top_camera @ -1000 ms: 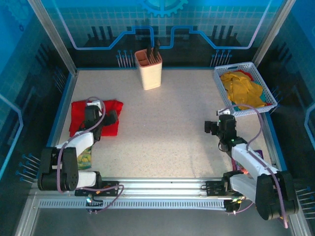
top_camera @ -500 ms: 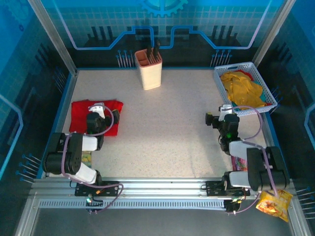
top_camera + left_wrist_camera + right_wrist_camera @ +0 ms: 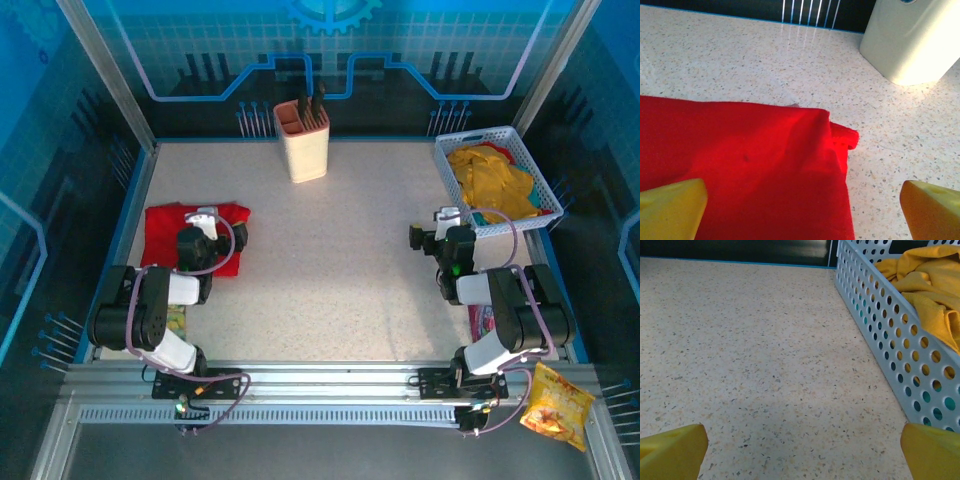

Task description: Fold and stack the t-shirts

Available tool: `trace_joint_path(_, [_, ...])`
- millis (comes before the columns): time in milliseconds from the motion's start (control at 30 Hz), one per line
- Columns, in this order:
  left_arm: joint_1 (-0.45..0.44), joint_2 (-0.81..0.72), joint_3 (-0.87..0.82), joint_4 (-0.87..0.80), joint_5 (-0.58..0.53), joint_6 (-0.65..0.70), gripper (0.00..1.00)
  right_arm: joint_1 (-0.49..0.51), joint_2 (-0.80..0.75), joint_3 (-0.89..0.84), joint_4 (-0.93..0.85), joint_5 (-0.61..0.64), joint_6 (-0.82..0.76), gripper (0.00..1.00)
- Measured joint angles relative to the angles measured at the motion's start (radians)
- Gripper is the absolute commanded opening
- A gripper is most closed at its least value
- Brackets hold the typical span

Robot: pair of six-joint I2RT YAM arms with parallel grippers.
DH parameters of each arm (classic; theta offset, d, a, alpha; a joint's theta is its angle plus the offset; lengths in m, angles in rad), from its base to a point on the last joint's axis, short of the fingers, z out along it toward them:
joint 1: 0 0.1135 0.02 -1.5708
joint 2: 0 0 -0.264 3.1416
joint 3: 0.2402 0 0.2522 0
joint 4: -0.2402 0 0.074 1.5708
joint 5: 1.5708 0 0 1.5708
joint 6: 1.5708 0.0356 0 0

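A folded red t-shirt lies at the left side of the table, and its right edge shows in the left wrist view. My left gripper hovers over that edge, open, with nothing between its yellow fingertips. Yellow t-shirts are heaped in a pale perforated basket at the back right; the cloth shows over the basket wall. My right gripper stands open just left of the basket's near corner, above bare tabletop.
A beige holder with dark utensils stands at the back middle, and it is seen again in the left wrist view. Snack packets lie by the left arm's base, by the right arm and off the table's front right.
Both arms have swung their elbows toward the back. The right gripper has shifted a little toward the back and left; the left stays over the red t-shirt. Both remain open.
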Motion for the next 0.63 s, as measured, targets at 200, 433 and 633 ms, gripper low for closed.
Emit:
trace_joint_path(200, [-0.002,0.0,0.002,0.0,0.012,0.002,0.99,0.0,0.0,0.0,0.0,0.003,0.0,1.0])
trace_joint_path(433, [-0.002,0.0,0.002,0.0,0.014,0.002,0.99,0.0,0.0,0.0,0.0,0.003,0.0,1.0])
trace_joint_path(633, [-0.002,0.0,0.002,0.0,0.014,0.002,0.99,0.0,0.0,0.0,0.0,0.003,0.0,1.0])
